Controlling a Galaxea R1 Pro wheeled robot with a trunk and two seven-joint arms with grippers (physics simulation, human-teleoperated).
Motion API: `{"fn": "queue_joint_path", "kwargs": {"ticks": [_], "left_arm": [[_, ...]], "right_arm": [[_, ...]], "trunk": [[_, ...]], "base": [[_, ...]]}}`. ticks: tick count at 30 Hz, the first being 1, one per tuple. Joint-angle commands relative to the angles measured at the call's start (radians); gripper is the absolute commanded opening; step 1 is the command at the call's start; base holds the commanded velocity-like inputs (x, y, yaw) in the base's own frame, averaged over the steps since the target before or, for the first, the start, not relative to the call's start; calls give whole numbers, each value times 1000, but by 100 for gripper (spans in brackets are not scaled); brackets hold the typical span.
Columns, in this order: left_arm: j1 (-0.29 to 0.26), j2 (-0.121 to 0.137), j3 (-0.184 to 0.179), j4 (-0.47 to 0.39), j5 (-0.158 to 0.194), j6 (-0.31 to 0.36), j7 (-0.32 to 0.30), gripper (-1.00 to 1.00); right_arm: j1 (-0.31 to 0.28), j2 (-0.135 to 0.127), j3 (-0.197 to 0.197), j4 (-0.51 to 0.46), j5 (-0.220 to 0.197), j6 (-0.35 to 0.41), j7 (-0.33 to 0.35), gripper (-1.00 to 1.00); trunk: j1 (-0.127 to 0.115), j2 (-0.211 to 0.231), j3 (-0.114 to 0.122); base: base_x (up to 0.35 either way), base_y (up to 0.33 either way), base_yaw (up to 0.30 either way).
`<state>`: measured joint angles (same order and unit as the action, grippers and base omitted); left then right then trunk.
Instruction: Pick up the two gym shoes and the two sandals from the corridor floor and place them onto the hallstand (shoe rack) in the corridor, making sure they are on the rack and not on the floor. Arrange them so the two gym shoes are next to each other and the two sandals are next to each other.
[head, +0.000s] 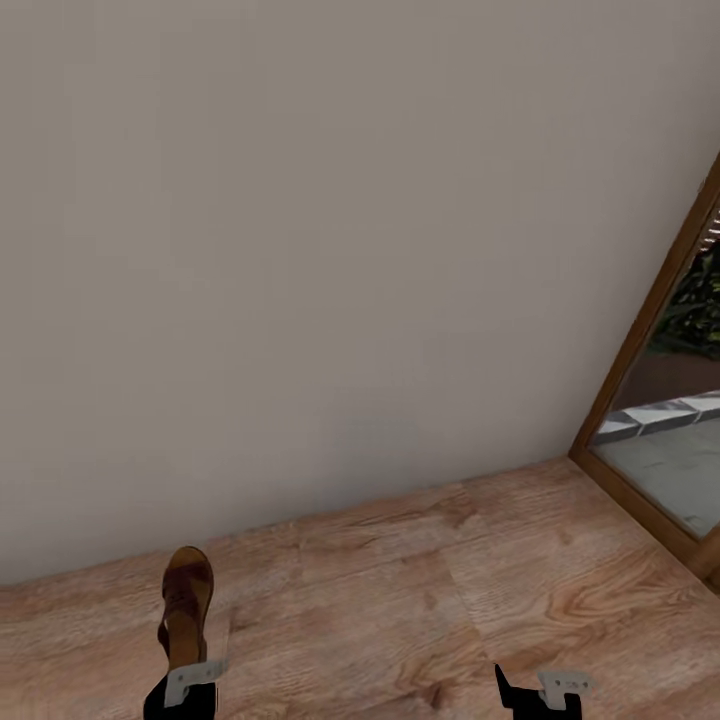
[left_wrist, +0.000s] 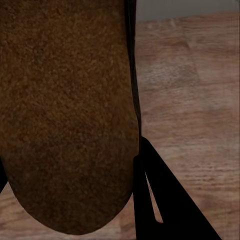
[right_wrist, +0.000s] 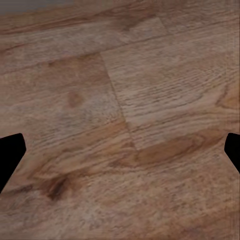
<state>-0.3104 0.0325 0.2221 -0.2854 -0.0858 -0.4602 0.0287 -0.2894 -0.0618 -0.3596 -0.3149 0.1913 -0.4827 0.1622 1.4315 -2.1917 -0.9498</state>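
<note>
- My left gripper (head: 185, 690) is closed on one sandal (head: 187, 603); in the head view the shoe sticks out past my fingers toward the wall (head: 300, 250), held above the floor (head: 420, 590).
- In the left wrist view the sandal's brown sole (left_wrist: 67, 115) sits right up against the camera, with one dark finger (left_wrist: 165, 200) pressed along its edge. I judge the hold to be near one end of the shoe, so most of its length hangs out unsupported.
- My right gripper (right_wrist: 120, 155) is spread wide with nothing between its fingers; only bare planks lie beneath it.
- The rack is not before me, nor are the gym shoes or the other sandal. I am facing a blank wall, with a wood-framed glass door (head: 660, 400) off to my right.
- Risk one: the sandal could pivot or slip in my grip while I turn and drive, because the hold is at its end and the long part acts as a lever.
- Risk two: swinging round close to the wall could knock the sandal's far end against it and dislodge it.
- Risk three: if it drops, it lands back on the floor, and I would have to pick it up again.
- Risk four: with the sole blocking my wrist camera, I will judge the shelf poorly when I set it down.
</note>
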Motion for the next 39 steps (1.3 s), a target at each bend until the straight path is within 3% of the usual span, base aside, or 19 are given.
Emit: {"fn": "queue_joint_path", "kwargs": {"ticks": [1, 24, 39], "left_arm": [[-1, 0, 4, 1, -10, -3, 4, -100], [3, 0, 10, -5, 1, -5, 4, -100], [4, -1, 10, -7, 1, -5, 4, -100]], "right_arm": [[-1, 0, -9, 0, 8, -4, 5, 100], [-1, 0, -9, 0, 9, -4, 6, 100], [-1, 0, -9, 0, 10, -4, 7, 100]], "trunk": [[0, 0, -1], [0, 0, -1], [0, 0, -1]], "base": [[0, 0, 273], [0, -2, 273], [-29, -241, 273]]}}
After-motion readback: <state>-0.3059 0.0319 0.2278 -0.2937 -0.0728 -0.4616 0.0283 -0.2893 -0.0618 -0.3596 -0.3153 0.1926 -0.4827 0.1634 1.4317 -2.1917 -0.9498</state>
